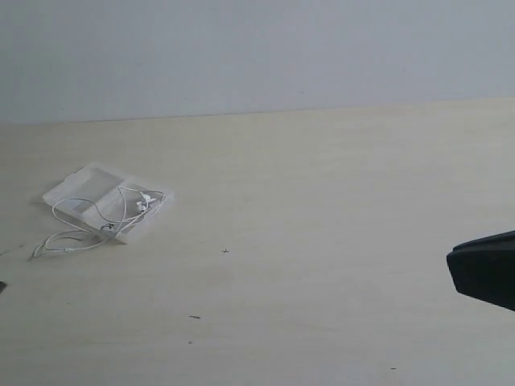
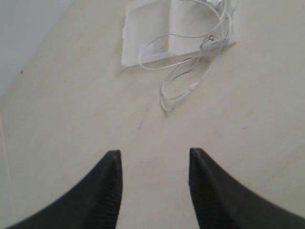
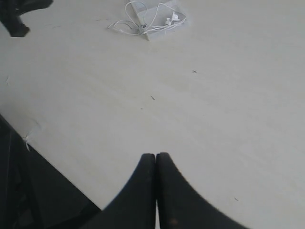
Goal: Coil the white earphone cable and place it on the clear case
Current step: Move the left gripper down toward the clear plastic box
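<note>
The clear case (image 1: 84, 183) lies flat on the pale table at the far left. The white earphone cable (image 1: 143, 203) is draped in loose loops over the case, and part of it trails off the case's near edge onto the table. In the left wrist view my left gripper (image 2: 153, 152) is open and empty over bare table, well short of the cable (image 2: 209, 40) and the case (image 2: 143, 28). My right gripper (image 3: 156, 155) is shut on nothing, far from the case (image 3: 176, 14); its dark body (image 1: 483, 269) shows at the right edge.
The wooden table (image 1: 306, 209) runs back to a plain pale wall (image 1: 257, 48). In the right wrist view the table's near edge (image 3: 52, 167) drops to dark floor, and a dark part of the left arm (image 3: 16, 14) is in the far corner.
</note>
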You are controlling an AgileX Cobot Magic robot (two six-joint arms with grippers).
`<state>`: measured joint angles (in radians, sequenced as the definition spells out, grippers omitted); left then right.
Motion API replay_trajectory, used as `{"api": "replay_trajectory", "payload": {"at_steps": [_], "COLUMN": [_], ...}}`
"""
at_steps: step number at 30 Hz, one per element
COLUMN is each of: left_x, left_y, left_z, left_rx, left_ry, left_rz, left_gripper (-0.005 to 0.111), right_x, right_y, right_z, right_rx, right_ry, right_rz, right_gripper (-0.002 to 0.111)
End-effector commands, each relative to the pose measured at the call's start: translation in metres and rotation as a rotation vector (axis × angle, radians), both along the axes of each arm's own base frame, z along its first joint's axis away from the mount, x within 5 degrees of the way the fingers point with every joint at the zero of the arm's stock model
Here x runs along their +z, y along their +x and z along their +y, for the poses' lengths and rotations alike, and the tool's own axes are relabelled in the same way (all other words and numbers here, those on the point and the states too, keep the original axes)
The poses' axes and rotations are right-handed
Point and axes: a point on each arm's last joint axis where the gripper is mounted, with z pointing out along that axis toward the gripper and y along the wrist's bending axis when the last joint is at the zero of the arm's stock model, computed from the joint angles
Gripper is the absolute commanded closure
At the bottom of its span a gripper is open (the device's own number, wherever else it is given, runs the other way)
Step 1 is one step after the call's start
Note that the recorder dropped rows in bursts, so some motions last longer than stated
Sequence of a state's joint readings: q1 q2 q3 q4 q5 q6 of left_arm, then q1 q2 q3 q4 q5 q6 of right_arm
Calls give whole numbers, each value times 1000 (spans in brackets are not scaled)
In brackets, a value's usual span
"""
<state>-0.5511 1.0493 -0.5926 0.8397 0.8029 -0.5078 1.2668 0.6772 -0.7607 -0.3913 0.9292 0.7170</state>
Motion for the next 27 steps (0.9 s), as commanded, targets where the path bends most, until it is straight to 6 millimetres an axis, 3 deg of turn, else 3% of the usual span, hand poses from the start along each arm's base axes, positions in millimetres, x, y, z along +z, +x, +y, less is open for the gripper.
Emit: {"api": "replay_trajectory", "payload": {"at_steps": [1,4,8,12,17,27], "left_x": [-41,-74,-103,-125,-134,-135], "left_y": [46,69,90,111,133,136], "left_z": [7,32,30,25,25,46], "left_rx": [-2,21,-177,-224,-215,-191], "left_ry": [-53,-71,30,47,41,68], "left_rz": [100,207,291,331,329,329], "left_gripper": [66,66,63,59,61,61], "right_x": [-2,-3,-4,-4,-5,-4], "right_y": [-1,-3,-3,-3,-4,-4], "right_z": [-1,0,0,-1,0,0], "right_rx": [6,17,15,11,16,27], "right_ry": [-11,-8,-13,-21,-17,-21], "right_rz": [15,33,38,43,57,46], "right_gripper": [108,108,108,108,108,108]}}
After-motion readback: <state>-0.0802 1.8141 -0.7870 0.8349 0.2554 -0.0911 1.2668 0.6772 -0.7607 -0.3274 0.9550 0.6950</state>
